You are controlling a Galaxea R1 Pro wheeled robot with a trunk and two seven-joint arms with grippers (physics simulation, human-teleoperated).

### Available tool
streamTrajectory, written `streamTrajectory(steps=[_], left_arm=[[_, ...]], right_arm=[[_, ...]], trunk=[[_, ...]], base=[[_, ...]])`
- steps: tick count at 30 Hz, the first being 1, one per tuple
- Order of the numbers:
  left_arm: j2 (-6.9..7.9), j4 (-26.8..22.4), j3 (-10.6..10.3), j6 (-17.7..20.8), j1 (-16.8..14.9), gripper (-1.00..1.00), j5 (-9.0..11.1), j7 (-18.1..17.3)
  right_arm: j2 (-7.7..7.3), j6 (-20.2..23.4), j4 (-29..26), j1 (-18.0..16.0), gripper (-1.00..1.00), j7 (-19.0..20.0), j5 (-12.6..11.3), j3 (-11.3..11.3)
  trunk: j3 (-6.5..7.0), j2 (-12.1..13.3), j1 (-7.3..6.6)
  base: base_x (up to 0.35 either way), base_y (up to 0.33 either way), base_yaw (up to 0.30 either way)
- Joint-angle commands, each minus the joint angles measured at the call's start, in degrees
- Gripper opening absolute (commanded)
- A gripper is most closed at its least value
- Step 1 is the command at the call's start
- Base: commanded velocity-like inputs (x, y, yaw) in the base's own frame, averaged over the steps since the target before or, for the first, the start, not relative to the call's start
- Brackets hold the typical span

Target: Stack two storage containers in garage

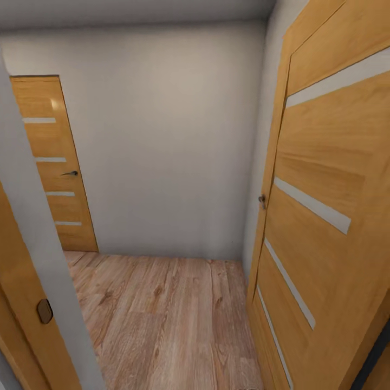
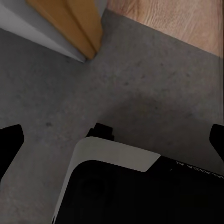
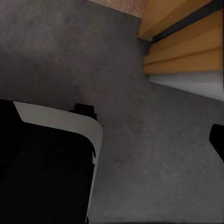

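I'm seeing two honey-brown doors with pale stripes: one open at the right (image 1: 325, 216), one shut on the far wall (image 1: 51, 162); light wood-plank flooring (image 1: 162, 319) ahead; grey wall (image 1: 162, 141) behind. Left wrist view is showing dark grey concrete floor (image 2: 70, 98) under the robot base (image 2: 116, 186); left gripper (image 2: 114, 140) fingers are spread wide, empty. Right gripper: one fingertip (image 3: 218, 140) visible; can't tell its opening.
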Motion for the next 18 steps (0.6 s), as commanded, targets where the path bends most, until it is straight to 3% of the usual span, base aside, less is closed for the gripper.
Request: streamTrajectory(steps=[1,7,14,18], left_arm=[[-0.01,0.0,-0.49,-0.15,-0.03,1.0,0.49,0.19],[-0.01,0.0,-0.49,-0.15,-0.03,1.0,0.46,0.19],[0.0,0.0,-0.46,-0.15,-0.03,1.0,0.56,0.19],[0.02,0.0,-0.47,-0.15,-0.03,1.0,0.6,0.19]], right_arm=[[0.02,-0.3,0.17,-0.08,1.0,-0.11,-0.25,0.42],[0.02,-0.3,0.17,-0.08,1.0,-0.11,-0.21,0.42],[0.02,-0.3,0.17,-0.08,1.0,-0.11,0.23,0.7],[0.02,-0.28,0.17,-0.07,1.0,-0.11,0.26,0.75]], trunk=[[-0.07,-0.05,0.0],[-0.07,-0.05,0.0],[-0.07,-0.05,0.0],[-0.07,-0.05,0.0]], base=[[0.001,0.0,-0.24],[0.0,0.0,-0.15],[0.003,0.0,-0.014],[0.16,0.0,-0.001]])
